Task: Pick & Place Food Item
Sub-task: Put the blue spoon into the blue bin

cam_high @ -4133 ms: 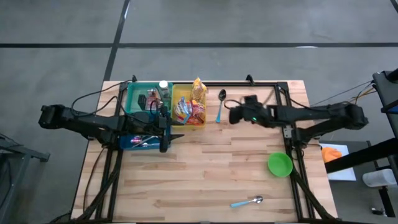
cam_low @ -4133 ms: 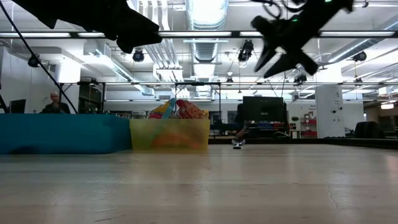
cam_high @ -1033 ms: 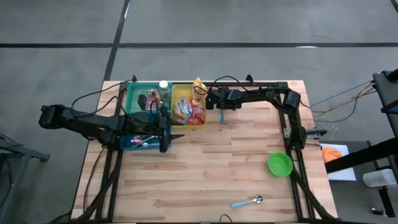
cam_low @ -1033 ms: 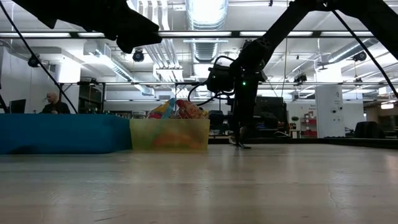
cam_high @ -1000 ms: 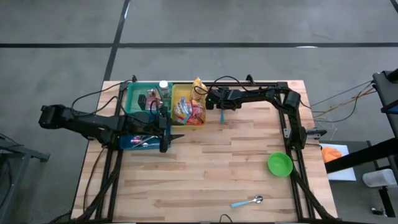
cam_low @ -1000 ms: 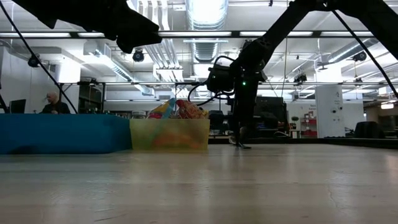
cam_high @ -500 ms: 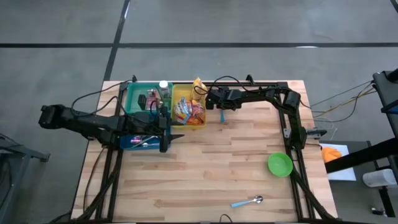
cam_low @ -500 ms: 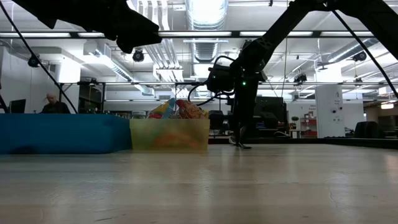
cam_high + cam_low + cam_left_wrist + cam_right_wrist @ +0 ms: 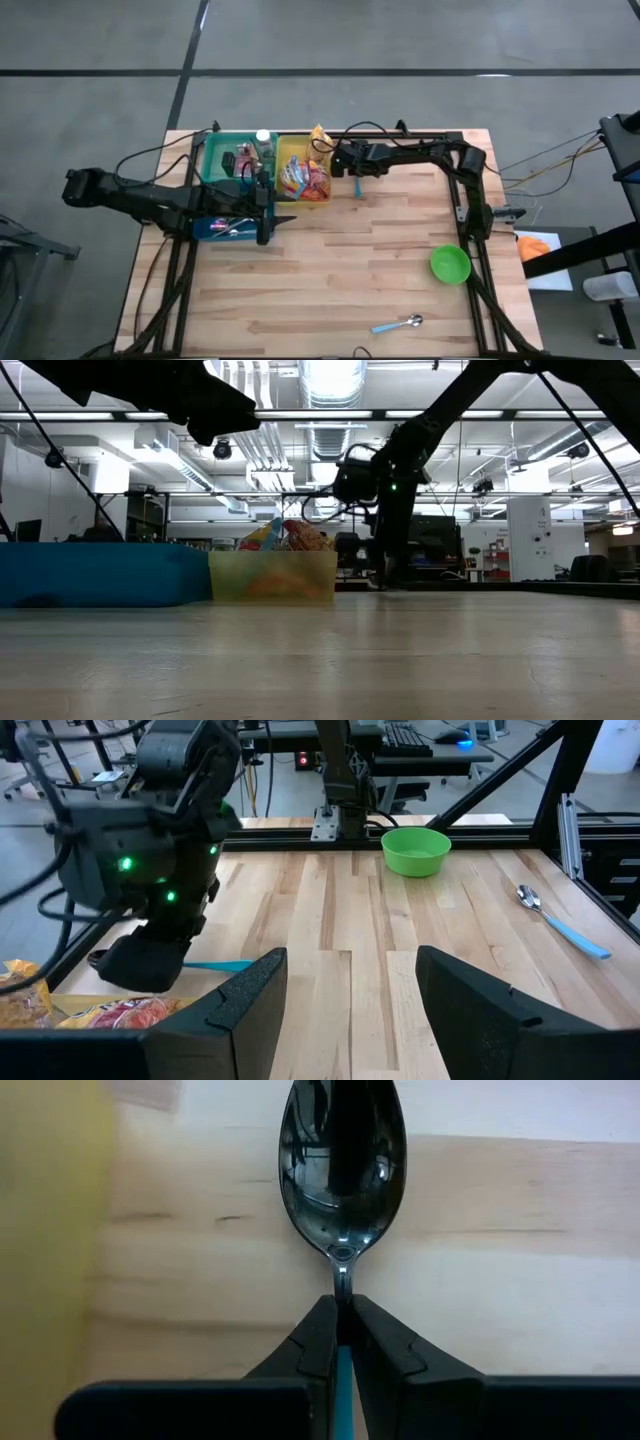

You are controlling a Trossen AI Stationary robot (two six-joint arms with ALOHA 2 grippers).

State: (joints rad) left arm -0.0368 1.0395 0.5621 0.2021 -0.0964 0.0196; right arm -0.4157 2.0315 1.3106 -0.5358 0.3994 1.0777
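Beside yellow bin (image 9: 304, 178) | right pincer (image 9: 340, 1342) pinches spoon (image 9: 342, 1170) neck | wrist-only detail

Well ahead of the fingers (image 9: 250, 995) of the left gripper (image 9: 350, 965), a green bowl (image 9: 416, 850) sits upright on the wooden table (image 9: 340, 920); a blue-handled spoon (image 9: 560, 920) lies apart from the bowl, nearer those fingers, bowl-end pointing away from them, touching nothing else
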